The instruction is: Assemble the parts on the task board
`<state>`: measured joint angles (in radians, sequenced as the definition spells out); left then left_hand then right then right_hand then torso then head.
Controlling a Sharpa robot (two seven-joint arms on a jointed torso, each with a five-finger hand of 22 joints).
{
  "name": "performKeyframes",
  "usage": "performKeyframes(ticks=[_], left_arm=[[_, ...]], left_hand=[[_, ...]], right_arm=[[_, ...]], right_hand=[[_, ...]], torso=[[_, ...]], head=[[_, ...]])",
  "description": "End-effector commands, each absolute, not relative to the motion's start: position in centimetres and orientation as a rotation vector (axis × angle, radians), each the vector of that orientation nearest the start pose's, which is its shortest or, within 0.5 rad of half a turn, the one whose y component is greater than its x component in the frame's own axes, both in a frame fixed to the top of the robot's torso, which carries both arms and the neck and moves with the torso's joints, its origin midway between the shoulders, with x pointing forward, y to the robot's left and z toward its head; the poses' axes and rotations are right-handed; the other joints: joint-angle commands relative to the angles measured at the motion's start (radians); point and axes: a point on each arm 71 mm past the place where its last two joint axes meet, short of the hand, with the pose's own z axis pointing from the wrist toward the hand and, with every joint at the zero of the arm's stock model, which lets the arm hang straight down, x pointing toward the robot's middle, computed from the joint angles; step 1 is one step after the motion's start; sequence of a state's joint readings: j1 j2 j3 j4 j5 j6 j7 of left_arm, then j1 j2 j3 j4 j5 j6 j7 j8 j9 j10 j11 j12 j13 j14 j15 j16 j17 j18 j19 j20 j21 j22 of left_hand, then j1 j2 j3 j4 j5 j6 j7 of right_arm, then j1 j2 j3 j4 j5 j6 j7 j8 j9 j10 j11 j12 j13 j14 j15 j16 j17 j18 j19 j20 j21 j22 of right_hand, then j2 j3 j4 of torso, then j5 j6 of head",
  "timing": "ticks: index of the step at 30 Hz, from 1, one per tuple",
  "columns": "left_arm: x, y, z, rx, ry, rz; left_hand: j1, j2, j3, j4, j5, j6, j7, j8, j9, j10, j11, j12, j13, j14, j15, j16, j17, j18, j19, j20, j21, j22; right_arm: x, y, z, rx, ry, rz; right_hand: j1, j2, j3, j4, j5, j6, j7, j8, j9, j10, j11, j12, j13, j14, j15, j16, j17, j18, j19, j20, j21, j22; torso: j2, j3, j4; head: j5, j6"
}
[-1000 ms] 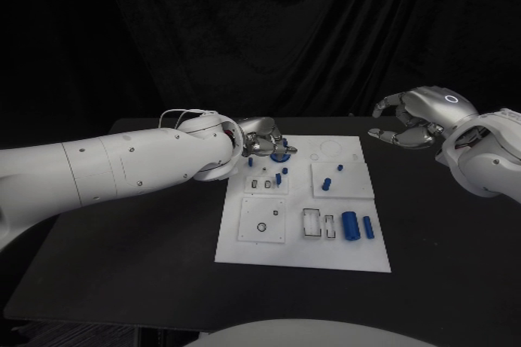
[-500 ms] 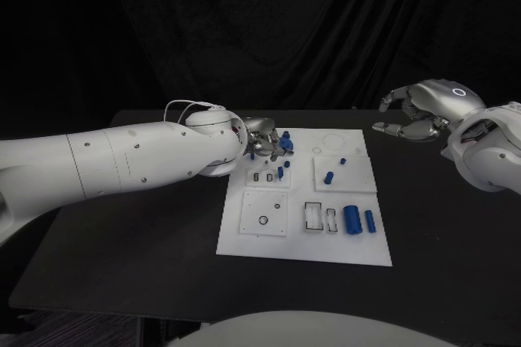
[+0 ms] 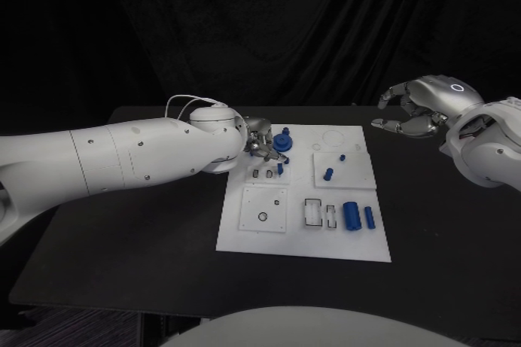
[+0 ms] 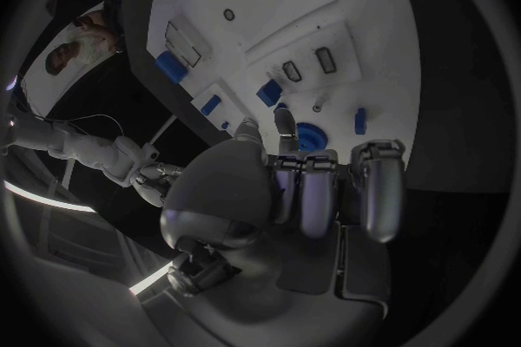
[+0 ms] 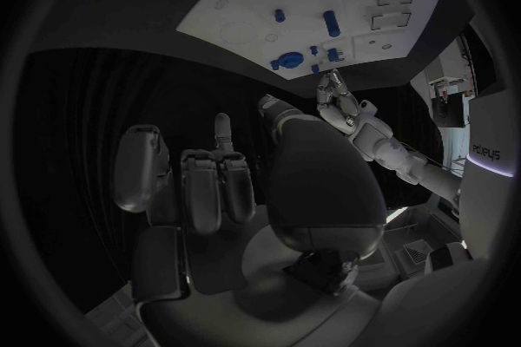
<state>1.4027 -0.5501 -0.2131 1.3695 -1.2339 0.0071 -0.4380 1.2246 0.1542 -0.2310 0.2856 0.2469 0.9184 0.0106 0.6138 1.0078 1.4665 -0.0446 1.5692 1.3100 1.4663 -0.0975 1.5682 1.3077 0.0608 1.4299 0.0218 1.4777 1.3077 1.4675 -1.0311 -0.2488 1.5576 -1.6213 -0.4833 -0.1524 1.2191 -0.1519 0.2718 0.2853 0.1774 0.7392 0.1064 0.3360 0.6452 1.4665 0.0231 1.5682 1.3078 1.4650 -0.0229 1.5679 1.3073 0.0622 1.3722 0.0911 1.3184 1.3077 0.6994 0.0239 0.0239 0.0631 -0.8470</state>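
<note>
The white task board [image 3: 245, 241] lies mid-table. My left hand [image 3: 258, 141] is over its far left corner, beside a blue toothed round part [image 3: 282, 143]. In the left wrist view a fingertip [image 4: 285, 118] is near a small blue peg, clear of that round part [image 4: 313, 137], and the other fingers are curled in. The round part is not gripped. My right hand [image 3: 419, 106] hangs above the table's far right, off the board, fingers apart and holding nothing. A thick blue cylinder [image 3: 351, 215] and a thinner one [image 3: 369, 217] lie at the board's near right.
Short blue pegs [image 3: 327, 174] stand on the small square plates in the board's middle. A square plate with a round hole [image 3: 264, 209] and two rectangular slots [image 3: 312, 214] sit nearer me. Black table [image 3: 130, 234] surrounds the board.
The whole picture has shifted a little. My left hand has moved lower and nearer me, off the blue round part at the board's far left corner. My right hand remains raised at the far right.
</note>
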Motion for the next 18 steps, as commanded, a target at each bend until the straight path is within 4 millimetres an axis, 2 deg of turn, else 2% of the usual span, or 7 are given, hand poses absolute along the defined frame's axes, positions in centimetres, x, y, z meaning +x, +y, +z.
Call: performKeyframes(ticks=[1, 3, 4, 6, 17, 18], left_arm=[[51.68, 11.29, -18.38, 0.182, 2.095, -0.364], [51.71, 11.16, -18.51, 0.187, 2.099, -0.366], [51.71, 11.10, -18.56, 0.189, 2.100, -0.369], [51.71, 10.95, -18.65, 0.193, 2.098, -0.379], [51.63, 10.39, -18.99, 0.203, 2.089, -0.416], [51.62, 10.34, -18.99, 0.204, 2.087, -0.420]], left_hand=[[-0.004, 0.007, 0.003, -0.002, 0.007, 0.004, -0.001, 0.000, 0.005, 0.104, -0.010, 0.002, 0.261, 0.104, 0.001, 0.003, 0.263, -0.010, 0.004, -0.003, -0.005, 0.072], [-0.003, 0.007, 0.005, -0.002, 0.011, 0.001, -0.001, -0.006, 0.009, 0.104, -0.010, 0.002, 0.261, 0.104, 0.000, 0.003, 0.263, -0.009, 0.002, -0.004, -0.007, 0.068], [-0.001, 0.007, 0.008, -0.002, 0.013, -0.011, 0.002, -0.027, 0.008, 0.104, -0.008, 0.002, 0.261, 0.104, 0.000, 0.003, 0.263, -0.008, -0.001, -0.005, -0.011, 0.063], [0.000, 0.008, 0.012, -0.002, 0.014, -0.012, 0.004, -0.042, 0.008, 0.104, -0.007, 0.002, 0.261, 0.104, 0.001, 0.003, 0.263, -0.008, -0.002, -0.005, -0.013, 0.062], [0.004, 0.008, 0.019, -0.001, 0.027, -0.007, 0.007, -0.074, 0.006, 0.104, -0.004, 0.002, 0.261, 0.104, 0.003, 0.003, 0.263, -0.007, -0.003, -0.003, -0.017, 0.060], [0.002, 0.008, 0.021, 0.000, 0.028, -0.005, 0.009, -0.087, 0.002, 0.104, -0.003, 0.002, 0.261, 0.104, 0.004, 0.003, 0.263, -0.007, -0.004, -0.002, -0.019, 0.058]], right_arm=[[48.97, -28.98, -11.72, -0.246, 1.423, 0.319], [48.99, -28.94, -11.75, -0.247, 1.424, 0.319], [49.00, -28.92, -11.75, -0.247, 1.425, 0.319], [49.01, -28.89, -11.76, -0.248, 1.425, 0.320], [49.07, -28.89, -11.84, -0.248, 1.430, 0.317], [49.08, -28.90, -11.85, -0.248, 1.431, 0.316]], right_hand=[[0.003, 0.005, -0.004, 0.001, 0.003, 0.007, 0.001, 0.007, 0.000, 0.104, 0.007, 0.003, 0.263, 0.106, 0.004, 0.003, 0.263, 0.005, -0.006, 0.004, -0.007, 0.173], [0.003, 0.006, -0.005, 0.001, 0.004, 0.009, 0.001, 0.007, 0.000, 0.104, 0.007, 0.003, 0.263, 0.106, 0.004, 0.003, 0.263, 0.006, -0.008, 0.004, -0.009, 0.173], [0.004, 0.007, -0.005, 0.001, 0.005, 0.011, 0.001, 0.008, 0.000, 0.104, 0.006, 0.003, 0.263, 0.106, 0.004, 0.003, 0.263, 0.006, -0.008, 0.004, -0.009, 0.172], [0.005, 0.008, -0.007, 0.001, 0.005, 0.015, 0.000, 0.009, 0.000, 0.104, 0.006, 0.003, 0.263, 0.106, 0.003, 0.003, 0.263, 0.006, -0.008, 0.003, -0.011, 0.172], [0.005, 0.008, -0.007, 0.001, 0.005, 0.017, 0.000, 0.010, 0.000, 0.104, 0.006, 0.003, 0.263, 0.106, 0.003, 0.003, 0.263, 0.006, -0.008, 0.003, -0.011, 0.172], [0.005, 0.008, -0.007, 0.001, 0.005, 0.017, 0.000, 0.010, 0.000, 0.104, 0.006, 0.003, 0.263, 0.106, 0.003, 0.003, 0.263, 0.006, -0.008, 0.003, -0.011, 0.172]], torso=[[-0.001, -0.0006, -0.0014], [-0.001, -0.0005, -0.0007], [0.000, -0.0004, -0.0008], [0.000, -0.0011, 0.0002], [0.000, -0.0019, 0.0008], [-0.001, -0.0018, 0.0009]], head=[[-0.001, -0.003], [-0.001, -0.004], [-0.002, -0.004], [-0.001, -0.006], [-0.001, -0.013], [-0.001, -0.014]])
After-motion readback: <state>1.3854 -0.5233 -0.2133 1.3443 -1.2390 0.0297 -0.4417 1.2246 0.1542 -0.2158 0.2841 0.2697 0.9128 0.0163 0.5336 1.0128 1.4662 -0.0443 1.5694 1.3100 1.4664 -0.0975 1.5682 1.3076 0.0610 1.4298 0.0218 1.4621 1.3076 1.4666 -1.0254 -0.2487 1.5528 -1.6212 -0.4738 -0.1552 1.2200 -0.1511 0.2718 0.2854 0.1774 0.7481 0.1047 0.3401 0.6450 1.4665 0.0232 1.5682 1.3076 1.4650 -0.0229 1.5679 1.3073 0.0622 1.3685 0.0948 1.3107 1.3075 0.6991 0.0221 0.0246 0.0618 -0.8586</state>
